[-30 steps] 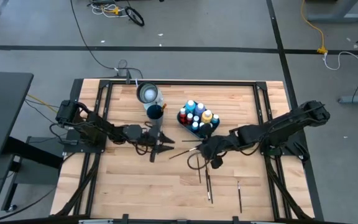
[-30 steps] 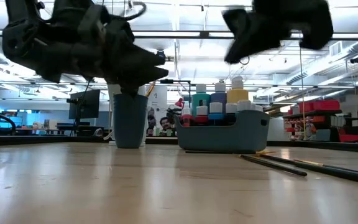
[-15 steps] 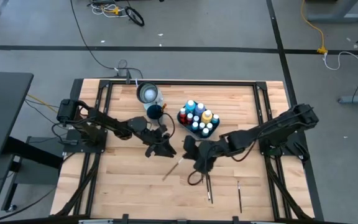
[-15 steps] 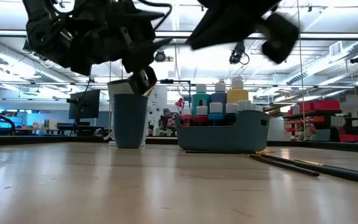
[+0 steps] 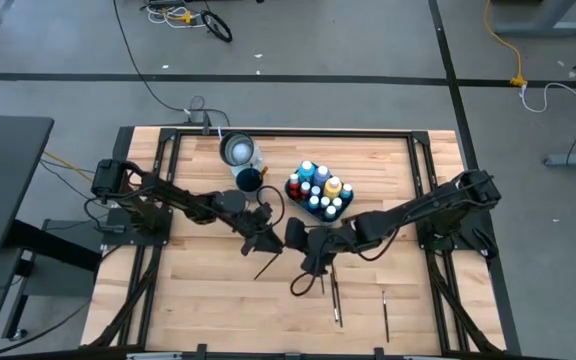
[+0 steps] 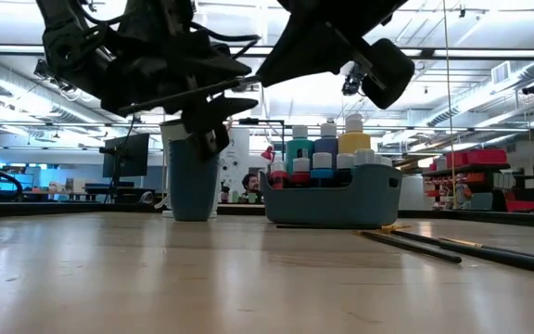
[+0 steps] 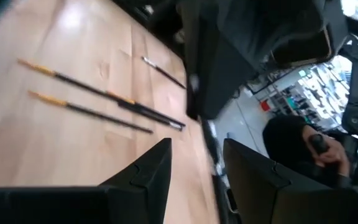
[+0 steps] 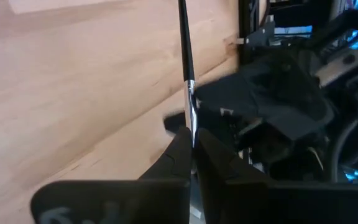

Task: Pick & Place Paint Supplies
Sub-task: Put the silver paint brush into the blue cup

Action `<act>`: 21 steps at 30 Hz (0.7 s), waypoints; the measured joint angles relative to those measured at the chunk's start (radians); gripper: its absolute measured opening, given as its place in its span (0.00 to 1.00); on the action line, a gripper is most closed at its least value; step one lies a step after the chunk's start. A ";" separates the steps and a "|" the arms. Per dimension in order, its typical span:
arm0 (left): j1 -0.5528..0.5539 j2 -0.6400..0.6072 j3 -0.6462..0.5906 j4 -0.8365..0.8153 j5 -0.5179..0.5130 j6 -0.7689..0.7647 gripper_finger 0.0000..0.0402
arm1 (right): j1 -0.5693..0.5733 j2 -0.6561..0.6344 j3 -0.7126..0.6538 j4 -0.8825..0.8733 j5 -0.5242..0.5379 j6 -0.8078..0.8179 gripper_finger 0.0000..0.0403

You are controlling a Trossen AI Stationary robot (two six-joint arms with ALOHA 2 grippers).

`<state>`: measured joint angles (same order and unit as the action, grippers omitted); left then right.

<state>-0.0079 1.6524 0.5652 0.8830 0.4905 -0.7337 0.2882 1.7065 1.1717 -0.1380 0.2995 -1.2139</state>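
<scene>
My right gripper (image 8: 192,142) is shut on a thin dark-handled brush (image 5: 268,266) above the middle of the table. The brush's long handle (image 8: 184,43) sticks out ahead of the fingers. My left gripper (image 7: 196,144) is open right in front of the right one. The brush shaft (image 7: 211,152) runs between its fingers (image 7: 148,171); whether they touch it I cannot tell. The paint bottles stand in the teal tray (image 5: 340,208) at the far middle. Other brushes (image 5: 335,298) lie flat on the table near the right. My right gripper pinches the brush at its silver ferrule (image 8: 191,112) between its two shut fingers. The dark handle runs on straight ahead of the fingertips, along the fingers. The brush is lifted clear of the table, its free end (image 5: 258,276) slanting toward the near left.
A dark blue cup (image 5: 249,180) and a round pale container (image 5: 238,150) stand at the far left of the tray. A brush (image 5: 385,312) lies toward the near right. A black cable loop (image 5: 306,284) hangs under the right arm. Bare wood lies at the near left.
My right gripper has gone toward the table's left, up to the left gripper, rolling as it went. The brush has swung from lying crosswise to pointing its free end toward the near left. My left gripper has rolled and shifted a little toward the right one.
</scene>
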 joint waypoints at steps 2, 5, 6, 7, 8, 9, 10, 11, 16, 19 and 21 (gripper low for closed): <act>0.003 0.000 0.000 0.005 -0.001 0.021 0.39 | 0.000 0.000 0.000 -0.002 -0.002 0.000 0.01; 0.002 0.000 0.000 0.005 -0.003 0.046 0.39 | -0.007 0.000 0.000 -0.002 -0.004 0.000 0.01; -0.001 0.000 0.000 0.005 -0.002 0.058 0.39 | -0.013 0.000 0.000 0.001 -0.003 0.000 0.01; -0.002 0.000 0.000 0.004 -0.002 0.064 0.38 | -0.017 0.000 0.000 0.007 -0.002 0.000 0.01; -0.003 0.000 0.000 0.003 -0.002 0.072 0.37 | -0.022 0.000 0.000 0.016 0.000 -0.001 0.01; -0.003 0.000 0.000 0.003 -0.001 0.080 0.36 | -0.027 0.000 0.000 0.027 0.003 -0.001 0.01; -0.003 0.000 0.000 -0.001 0.000 0.081 0.34 | -0.032 0.000 0.000 0.031 0.011 -0.001 0.01; -0.003 0.000 0.000 -0.003 0.000 0.081 0.32 | -0.037 0.000 0.000 0.028 0.026 -0.002 0.02; -0.002 0.000 0.000 -0.017 -0.002 0.124 0.18 | -0.048 0.000 0.000 0.012 0.035 -0.009 0.02; -0.003 0.000 0.000 -0.041 -0.008 0.148 0.07 | -0.049 0.000 0.000 0.038 0.001 0.035 0.04; -0.003 0.000 0.001 -0.050 -0.006 0.159 0.05 | -0.047 0.000 -0.002 0.049 0.009 0.098 0.07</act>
<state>-0.0107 1.6522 0.5657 0.8334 0.4843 -0.5745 0.2413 1.7065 1.1698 -0.0891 0.3089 -1.1158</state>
